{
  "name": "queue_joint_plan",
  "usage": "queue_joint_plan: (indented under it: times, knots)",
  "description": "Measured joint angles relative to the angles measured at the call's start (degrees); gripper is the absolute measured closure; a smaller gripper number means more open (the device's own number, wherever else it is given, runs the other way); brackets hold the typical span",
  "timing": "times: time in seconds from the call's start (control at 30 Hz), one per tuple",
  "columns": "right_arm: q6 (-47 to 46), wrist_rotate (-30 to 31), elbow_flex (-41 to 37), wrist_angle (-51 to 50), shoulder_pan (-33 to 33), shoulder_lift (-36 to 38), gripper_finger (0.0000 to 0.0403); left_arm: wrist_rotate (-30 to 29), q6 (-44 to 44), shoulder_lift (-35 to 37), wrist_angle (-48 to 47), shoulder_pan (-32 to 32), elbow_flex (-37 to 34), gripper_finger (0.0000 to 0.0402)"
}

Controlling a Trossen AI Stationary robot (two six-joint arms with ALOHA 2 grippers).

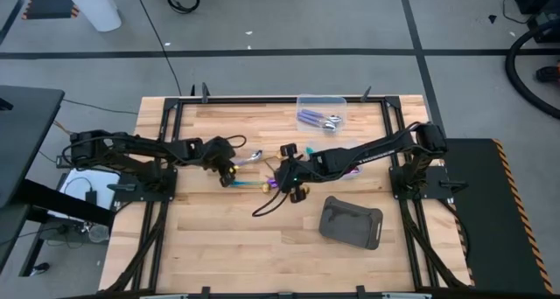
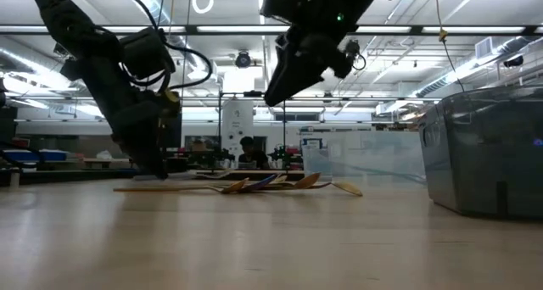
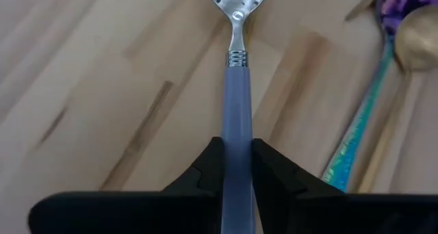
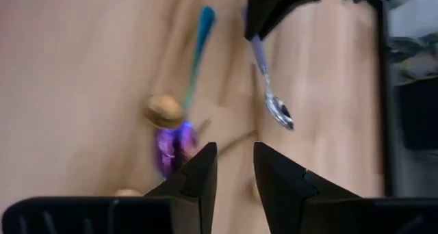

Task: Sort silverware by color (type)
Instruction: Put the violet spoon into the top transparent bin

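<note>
Left gripper (image 3: pixel 237 172) is clamped on the lilac-handled spoon (image 3: pixel 237 83) at mid-handle, centre frame in the left wrist view. It looks light, stiff and slick, so a firm mid-handle pinch suits it. Right gripper (image 4: pixel 235 167), jaws apart and empty, hovers over the rainbow spoon (image 4: pixel 194 63). Pale wooden table (image 1: pixel 219 246); workshop behind

Around the silverware pile (image 1: pixel 262 182), bare table (image 1: pixel 219 238) lies open on the near side — both arms close in from either flank, a clear tub (image 1: pixel 322 112) behind, grey tray (image 1: pixel 352 222) near-right.
</note>
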State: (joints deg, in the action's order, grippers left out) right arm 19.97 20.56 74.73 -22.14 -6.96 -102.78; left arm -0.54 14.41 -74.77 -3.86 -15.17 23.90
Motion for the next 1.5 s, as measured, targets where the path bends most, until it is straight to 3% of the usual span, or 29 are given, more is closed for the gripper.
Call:
queue_joint_plan:
  times: [0.37, 0.63, 0.9, 1.3, 1.5]
  knots:
    - [7.1, 3.9, -0.1, 7.5, 1.2, -4.1, 0.0252, 5.0, 1.5, 0.1, 9.1, 0.1, 0.1, 0.0345]
    - [15.9, 12.3, 0.1, 11.8, 1.2, -6.6, 0.0236, 8.4, 5.2, 0.1, 18.0, 1.3, 0.2, 0.0345]
    - [22.2, 16.5, 0.0, 14.1, 1.2, -7.3, 0.0251, 8.5, 9.3, 0.1, 23.7, 3.7, 0.2, 0.0345]
    - [27.8, 15.3, 0.0, 16.1, 2.2, -7.3, 0.0274, 8.3, 10.8, 0.1, 28.3, 6.1, 0.2, 0.0345]
    - [28.1, 12.9, -0.2, 15.7, 2.7, -7.3, 0.031, 8.3, 10.8, 0.2, 29.7, 6.5, 0.2, 0.0362]
